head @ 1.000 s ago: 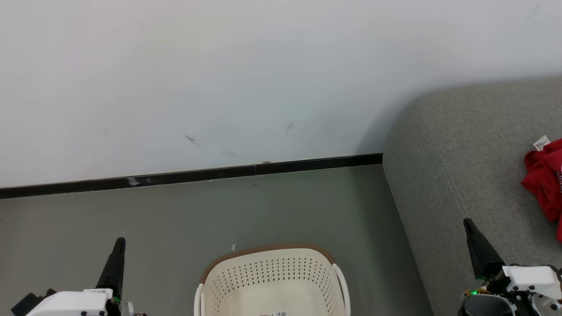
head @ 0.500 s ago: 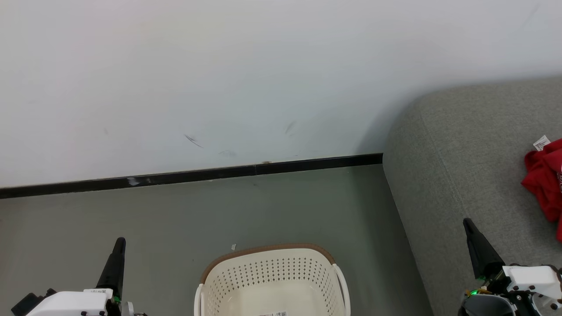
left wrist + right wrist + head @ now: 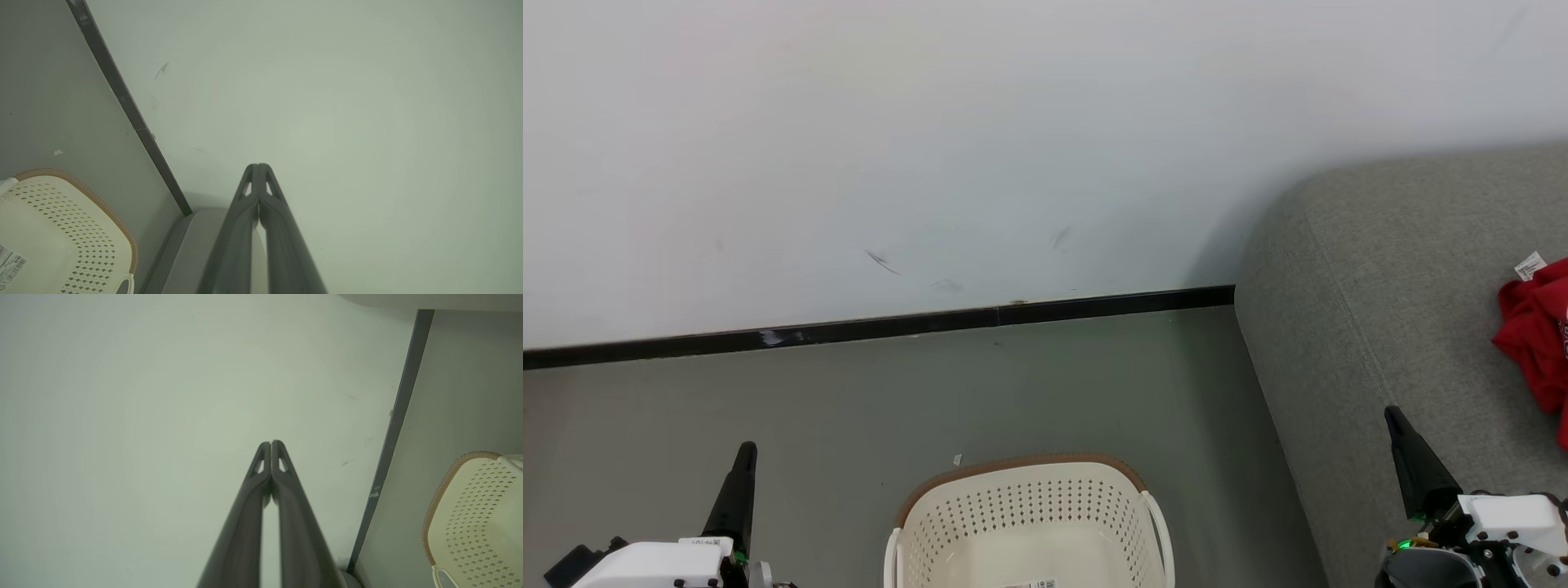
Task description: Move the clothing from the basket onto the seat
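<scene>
Nothing has shifted since a second ago. We face the white wall (image 3: 931, 122) above a grey-green floor (image 3: 1054, 392). On our right stands the grey sofa (image 3: 1380, 286). The cream basket (image 3: 1029, 506) sits on the floor near us, at centre and well apart from the sofa. The red clothing (image 3: 1535, 343) lies bunched on the sofa at the far right, with a white tag (image 3: 1530, 265) showing. Our left gripper (image 3: 745, 451) and right gripper (image 3: 1395, 418) flank the basket, both clenched with nothing between the fingers. A sticker label (image 3: 1033, 584) lies on the basket's bottom.
</scene>
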{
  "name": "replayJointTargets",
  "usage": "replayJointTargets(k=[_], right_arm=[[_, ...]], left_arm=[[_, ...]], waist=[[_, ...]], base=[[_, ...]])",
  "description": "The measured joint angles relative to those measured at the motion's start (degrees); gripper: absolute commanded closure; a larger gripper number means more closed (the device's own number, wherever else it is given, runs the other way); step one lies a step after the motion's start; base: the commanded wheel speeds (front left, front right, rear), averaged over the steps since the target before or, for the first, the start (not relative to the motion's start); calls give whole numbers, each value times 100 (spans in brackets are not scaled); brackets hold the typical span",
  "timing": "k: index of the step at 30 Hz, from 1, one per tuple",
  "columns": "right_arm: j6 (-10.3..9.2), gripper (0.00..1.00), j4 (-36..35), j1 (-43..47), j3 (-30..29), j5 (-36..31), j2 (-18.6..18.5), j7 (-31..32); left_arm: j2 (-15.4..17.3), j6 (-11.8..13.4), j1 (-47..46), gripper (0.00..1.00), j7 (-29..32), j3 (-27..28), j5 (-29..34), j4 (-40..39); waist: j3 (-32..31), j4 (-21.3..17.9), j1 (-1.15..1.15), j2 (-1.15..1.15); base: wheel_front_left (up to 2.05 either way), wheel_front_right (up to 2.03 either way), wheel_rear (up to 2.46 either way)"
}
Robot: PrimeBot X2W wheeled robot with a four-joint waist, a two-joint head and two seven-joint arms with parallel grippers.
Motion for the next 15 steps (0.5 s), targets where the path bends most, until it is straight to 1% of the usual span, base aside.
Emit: replayJointTargets(k=[15], right_arm=[[0, 100, 1, -31, -3, 0, 1, 4]], left_arm=[[0, 0, 0, 100, 0, 0, 0, -1]], waist=[[0, 0, 0, 0]], base=[[0, 0, 0]])
